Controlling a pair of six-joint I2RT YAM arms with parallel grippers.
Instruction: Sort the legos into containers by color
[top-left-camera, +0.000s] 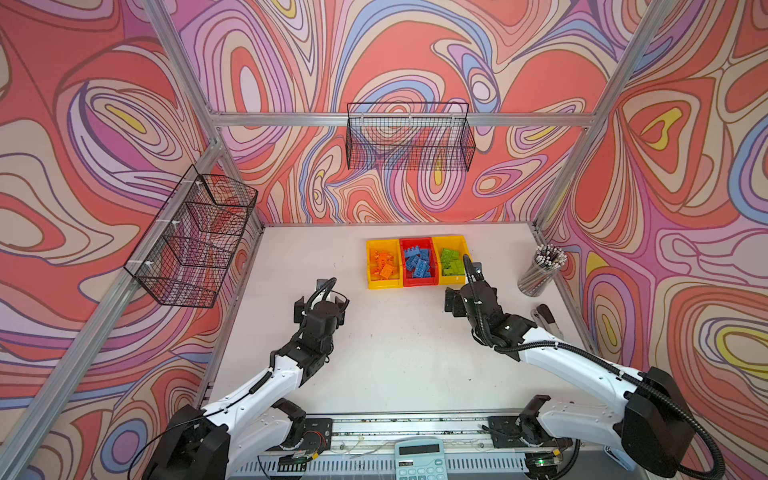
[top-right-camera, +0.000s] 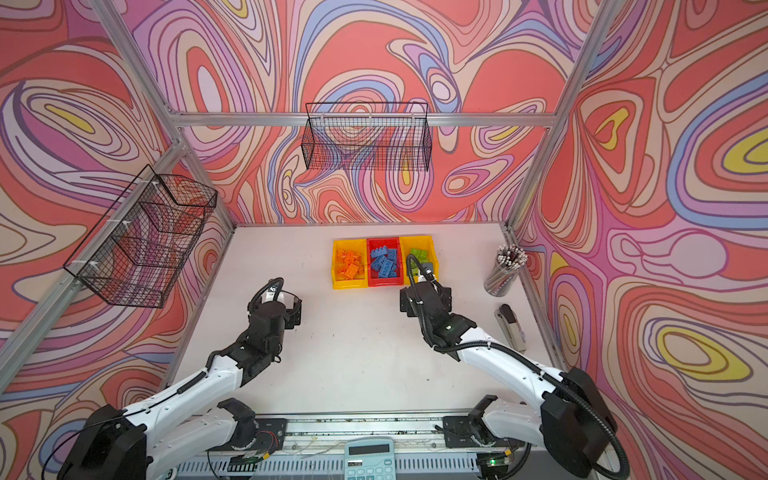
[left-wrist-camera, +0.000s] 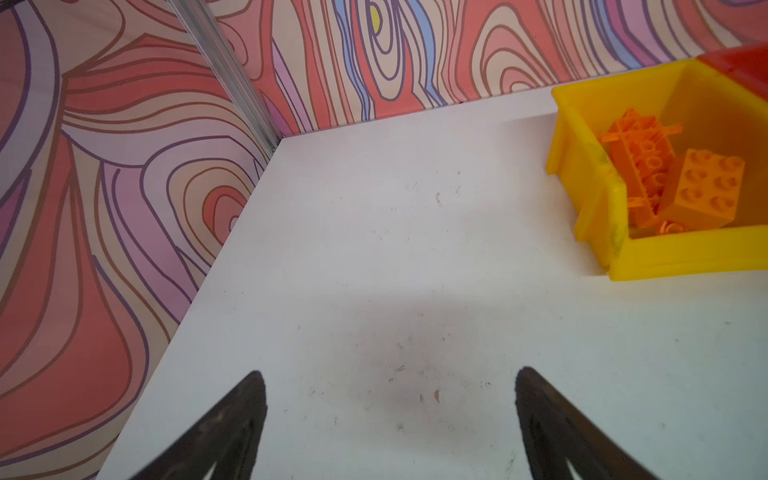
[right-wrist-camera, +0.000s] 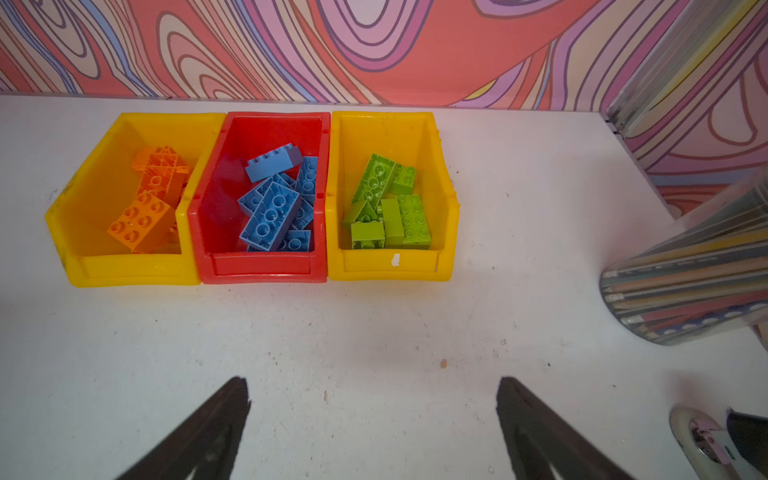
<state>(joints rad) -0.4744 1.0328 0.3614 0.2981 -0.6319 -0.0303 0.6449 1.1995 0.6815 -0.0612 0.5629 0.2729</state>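
Row of three open-top rectangular plastic bins, walls touching, upper centre of both top views, on the white tabletop.
- Left yellow bin: orange studded plastic bricks.
- Middle red bin: blue studded bricks.
- Right yellow bin: lime-green studded bricks.
- Left gripper: left of centre, fingers spread wide, empty, over bare table.
- Right gripper: just below the row's right end, fingers spread wide, empty.
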